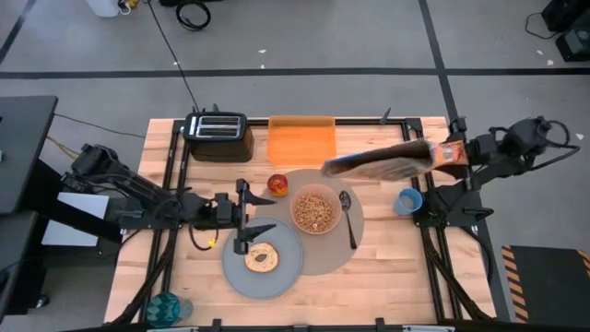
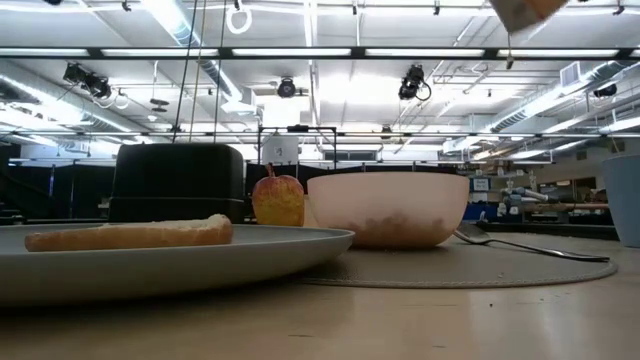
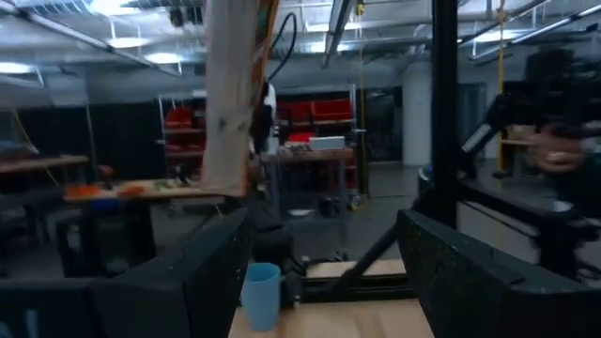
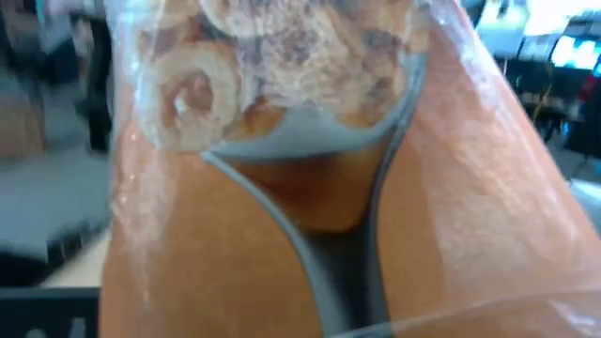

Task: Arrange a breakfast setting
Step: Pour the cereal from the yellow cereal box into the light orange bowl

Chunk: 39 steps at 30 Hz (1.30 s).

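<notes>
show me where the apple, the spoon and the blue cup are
red apple [image 1: 277,183], high view, on its top.
metal spoon [image 1: 348,221], high view, on the handle's middle.
small blue cup [image 1: 408,200], high view, on its rim.

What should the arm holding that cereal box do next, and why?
Probably tip the cereal box back upright and carry it away to the table's right side. The right pincer holds it tilted above the placemat, and the pink bowl already has cereal in it, so more pouring seems needless. The left pincer waits open by the bagel.
</notes>
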{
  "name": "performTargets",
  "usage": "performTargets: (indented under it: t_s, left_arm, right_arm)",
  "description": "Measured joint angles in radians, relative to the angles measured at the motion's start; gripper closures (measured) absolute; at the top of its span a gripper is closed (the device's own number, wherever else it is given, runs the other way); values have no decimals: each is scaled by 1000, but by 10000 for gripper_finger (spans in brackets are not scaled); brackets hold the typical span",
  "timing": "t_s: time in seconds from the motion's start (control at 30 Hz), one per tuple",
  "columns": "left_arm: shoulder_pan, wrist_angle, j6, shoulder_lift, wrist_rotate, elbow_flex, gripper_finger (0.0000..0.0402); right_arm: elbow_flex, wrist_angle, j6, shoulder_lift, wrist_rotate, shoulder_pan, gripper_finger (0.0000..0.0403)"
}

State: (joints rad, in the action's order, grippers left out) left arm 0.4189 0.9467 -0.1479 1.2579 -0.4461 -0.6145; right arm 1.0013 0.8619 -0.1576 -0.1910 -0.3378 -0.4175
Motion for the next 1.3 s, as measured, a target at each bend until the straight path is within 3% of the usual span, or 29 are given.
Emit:
performTargets:
  t_s: [0.23,0.4,0.57,0.67,0.83,1.07,1.17,1.3]
  left_arm:
    - [-65,234,-74,197,4,-36,126]
    - [-124,224,-79,312,72,-145,112]
    - [-179,133,-84,375,114,-257,87]
    - [-211,53,-72,383,134,-321,86]
    - [-260,17,-5,396,280,-405,86]
    - [-286,6,17,404,316,-438,98]
    - [-283,4,21,404,316,-438,143]
    - [-281,-34,9,394,313,-438,255]
  right_arm:
    - [-352,-678,-29,2,79,0,191]
    - [-617,-1181,-52,-75,92,0,191]
    - [-777,-1474,-37,-189,49,1,191]
    - [-805,-1532,-29,-240,32,1,191]
    - [-808,-1546,-28,-307,-9,2,191]
    - [-808,-1579,-34,-371,-60,3,190]
    - [-808,-1583,-34,-382,-75,3,178]
    - [-808,-1572,-23,-388,-142,2,146]
